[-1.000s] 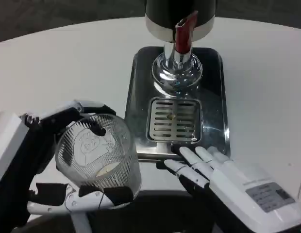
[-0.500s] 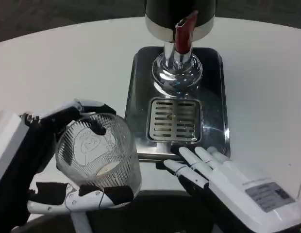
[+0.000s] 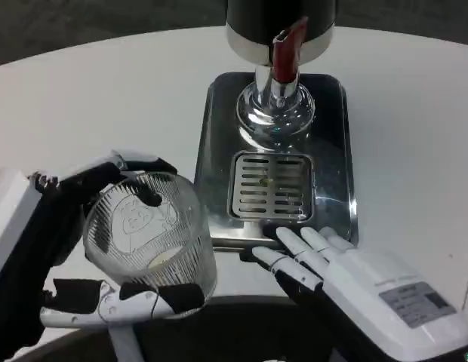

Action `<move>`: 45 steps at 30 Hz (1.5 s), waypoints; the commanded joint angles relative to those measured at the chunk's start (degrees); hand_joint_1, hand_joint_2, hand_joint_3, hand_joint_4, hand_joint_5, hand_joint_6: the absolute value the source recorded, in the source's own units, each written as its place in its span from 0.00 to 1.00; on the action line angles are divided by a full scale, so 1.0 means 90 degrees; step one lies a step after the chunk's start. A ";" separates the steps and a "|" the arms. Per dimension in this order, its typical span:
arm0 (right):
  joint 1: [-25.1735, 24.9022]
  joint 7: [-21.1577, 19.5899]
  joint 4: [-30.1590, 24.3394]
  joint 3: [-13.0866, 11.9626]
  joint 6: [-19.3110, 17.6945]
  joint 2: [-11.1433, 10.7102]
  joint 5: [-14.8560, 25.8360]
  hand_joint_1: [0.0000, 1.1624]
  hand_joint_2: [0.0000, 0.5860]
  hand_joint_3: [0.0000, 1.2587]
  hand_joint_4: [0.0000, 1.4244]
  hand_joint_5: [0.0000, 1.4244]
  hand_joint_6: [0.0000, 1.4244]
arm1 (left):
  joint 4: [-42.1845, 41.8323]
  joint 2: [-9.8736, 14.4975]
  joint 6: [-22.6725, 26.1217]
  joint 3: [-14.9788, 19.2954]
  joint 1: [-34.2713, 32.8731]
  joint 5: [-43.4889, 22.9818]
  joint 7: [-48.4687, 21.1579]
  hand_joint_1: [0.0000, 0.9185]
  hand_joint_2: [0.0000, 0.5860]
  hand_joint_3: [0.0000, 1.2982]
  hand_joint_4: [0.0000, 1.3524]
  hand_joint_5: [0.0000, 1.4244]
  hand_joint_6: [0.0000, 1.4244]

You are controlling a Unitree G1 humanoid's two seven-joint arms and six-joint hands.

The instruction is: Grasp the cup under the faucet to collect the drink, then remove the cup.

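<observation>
1. Presently, head view, left hand (image 3: 64, 249): lower left, wrapped around the cup (image 3: 149, 235). One black-and-white finger curls over the far rim; another lies along the near base.
2. Cup: clear ribbed glass, tilted so its mouth faces the camera. A faint printed figure shows on its wall, and a pale patch low inside; whether that is drink cannot be told. It is left of the tray (image 3: 219, 151) and near its front corner, away from the faucet (image 3: 284, 53). It is lifted clear of the table.
3. Right hand (image 3: 347, 283): lower right, back up, fingers (image 3: 298, 245) straight and slightly apart, holding nothing. The fingertips lie at the tray's front edge, just before the grate (image 3: 270, 185); contact cannot be told.
4. Tray: shiny metal, rectangular with rounded corners, centre of table.
5. Grate: slotted, square, in the front half of the tray, with a small dark speck on it.
6. Dispenser (image 3: 279, 23): dark body with a silver band at the bottom edge, standing on a chrome base (image 3: 275, 113) at the back of the tray.
7. Faucet: red lever on the dispenser's front, above the chrome base.
8. Table: white, round-edged.
</observation>
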 commanded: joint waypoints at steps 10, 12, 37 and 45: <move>0.0188 0.0019 -0.0105 0.0126 -0.0152 0.0046 -0.0018 0.39 0.83 0.11 0.00 0.00 0.01 | 0.1219 0.0248 0.0177 0.0062 -0.0832 0.0519 0.0257 0.62 0.00 0.74 0.76 0.83 1.00; 0.0236 0.0000 -0.0105 0.0146 -0.0221 0.0079 -0.0029 0.39 0.83 0.11 0.00 0.00 0.01 | 0.1471 0.0279 0.0178 -0.0051 -0.1097 0.0658 0.0296 0.62 0.00 0.74 0.76 0.83 1.00; 0.0529 0.0069 -0.0105 -0.0246 -0.1068 0.0579 0.0223 0.39 0.83 0.11 0.00 0.00 0.01 | 0.3868 0.0188 0.0552 -0.1552 -0.3302 0.2237 0.1855 0.62 0.00 0.74 0.76 0.83 1.00; 0.0552 0.0173 -0.0105 -0.0502 -0.1349 0.0751 0.0427 0.39 0.83 0.11 0.00 0.00 0.01 | 0.4997 0.0090 0.0677 -0.2096 -0.4160 0.2544 0.2627 0.62 0.00 0.74 0.76 0.82 1.00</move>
